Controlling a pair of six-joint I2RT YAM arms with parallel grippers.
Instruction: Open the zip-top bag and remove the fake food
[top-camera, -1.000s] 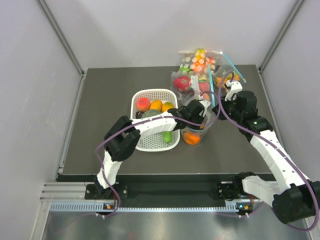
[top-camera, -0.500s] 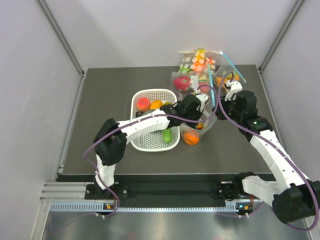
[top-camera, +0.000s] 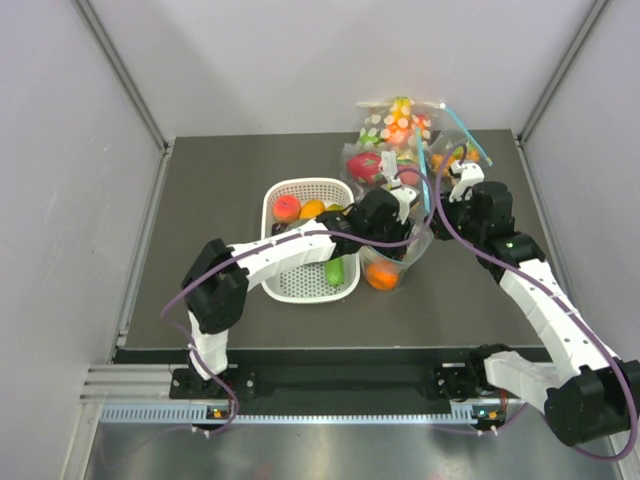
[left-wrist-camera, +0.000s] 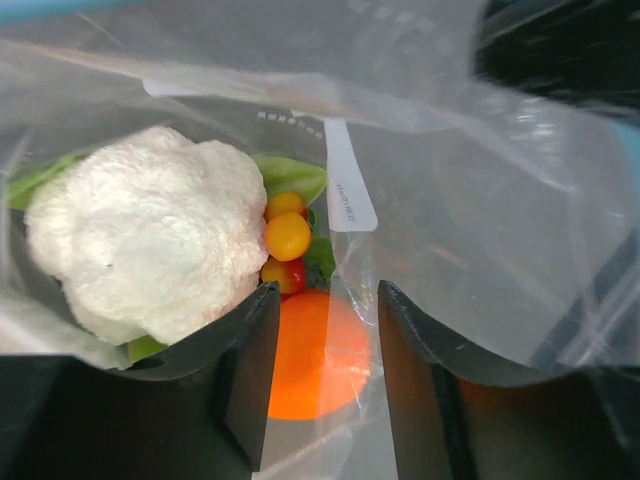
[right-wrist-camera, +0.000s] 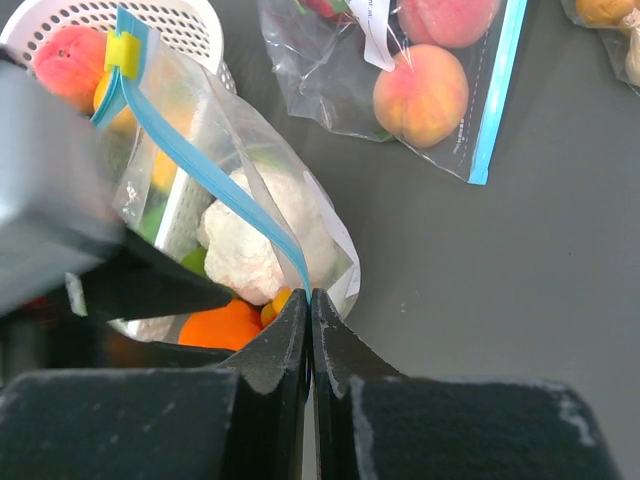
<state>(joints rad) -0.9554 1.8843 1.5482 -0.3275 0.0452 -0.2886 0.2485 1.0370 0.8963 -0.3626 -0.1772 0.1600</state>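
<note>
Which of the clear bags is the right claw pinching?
The zip-top bag with the white cauliflower, by its blue strip; the peach bag lies flat, untouched.

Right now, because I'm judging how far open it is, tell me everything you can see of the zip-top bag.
The zip-top bag is clear, floppy plastic with a light-blue zip strip and yellow slider, resting on the table beside the white basket. The right claw pinches the strip; the left claw is open at its mouth. Inside: white cauliflower, an orange fruit, small tomatoes.
</note>
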